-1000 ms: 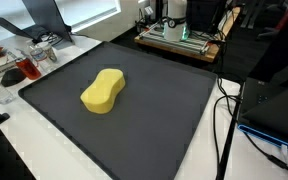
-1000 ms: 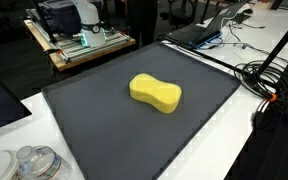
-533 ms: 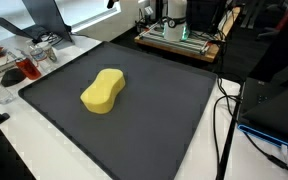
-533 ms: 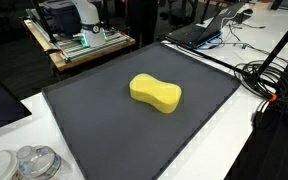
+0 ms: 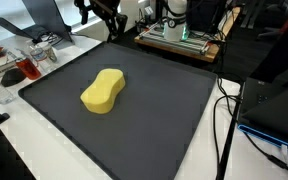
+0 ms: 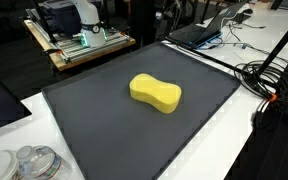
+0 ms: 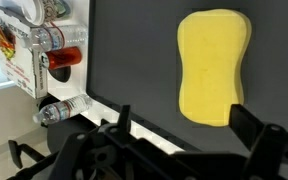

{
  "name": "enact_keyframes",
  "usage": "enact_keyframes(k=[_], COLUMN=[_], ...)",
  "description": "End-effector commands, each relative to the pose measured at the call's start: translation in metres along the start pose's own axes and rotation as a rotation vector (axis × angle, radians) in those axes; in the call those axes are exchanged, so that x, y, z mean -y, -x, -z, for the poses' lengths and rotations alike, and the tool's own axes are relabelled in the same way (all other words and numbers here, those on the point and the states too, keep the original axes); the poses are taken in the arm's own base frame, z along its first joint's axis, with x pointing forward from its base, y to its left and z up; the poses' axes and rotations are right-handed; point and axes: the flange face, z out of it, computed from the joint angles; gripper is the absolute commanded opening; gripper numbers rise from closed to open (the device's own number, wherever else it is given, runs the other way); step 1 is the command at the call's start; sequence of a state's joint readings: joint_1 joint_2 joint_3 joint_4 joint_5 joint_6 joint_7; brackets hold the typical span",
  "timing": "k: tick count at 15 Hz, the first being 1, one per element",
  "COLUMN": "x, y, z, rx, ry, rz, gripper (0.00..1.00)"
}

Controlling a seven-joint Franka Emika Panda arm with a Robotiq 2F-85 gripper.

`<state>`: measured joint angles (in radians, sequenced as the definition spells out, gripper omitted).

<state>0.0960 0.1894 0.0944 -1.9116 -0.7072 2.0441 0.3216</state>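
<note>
A yellow peanut-shaped sponge (image 5: 103, 91) lies on a dark grey mat (image 5: 169, 115) in both exterior views; it also shows in the other exterior view (image 6: 155, 92) on the mat (image 6: 99, 125). My gripper (image 5: 108, 24) hangs high above the mat's far edge, well away from the sponge. In the wrist view the gripper (image 7: 184, 125) is open and empty, with its dark fingers (image 7: 246, 122) spread wide. The sponge (image 7: 214, 65) lies far below, just beyond the gap between them.
Plastic bottles and clutter (image 5: 24, 65) stand beside the mat, also in the wrist view (image 7: 54, 60). A wooden platform with equipment (image 5: 179, 35) is behind it. Cables (image 6: 269, 80) and a laptop (image 6: 209, 30) lie along another side. Jars (image 6: 34, 162) sit near a corner.
The arm and gripper have come into view at the top of an exterior view, above the mat's far edge. The sponge has not moved.
</note>
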Motion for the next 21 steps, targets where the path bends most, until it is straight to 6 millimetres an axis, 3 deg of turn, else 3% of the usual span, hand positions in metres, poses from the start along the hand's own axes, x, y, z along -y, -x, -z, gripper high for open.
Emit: enact_keyframes(k=[1, 7, 11, 16, 21], x=[0.022, 0.081, 0.117, 0.146, 0.151], y=[-0.037, -0.075, -0.084, -0.073, -0.052], z=[-0.015, -0.021, -0.017, -0.011, -0.008], rx=[0.01, 0.008, 0.003, -0.005, -0.03], ry=[-0.035, -0.05, -0.055, -0.058, -0.077], rz=[0.052, 0.129, 0.155, 0.19, 0.195], gripper=[1.0, 1.0, 1.0, 1.0, 1.0])
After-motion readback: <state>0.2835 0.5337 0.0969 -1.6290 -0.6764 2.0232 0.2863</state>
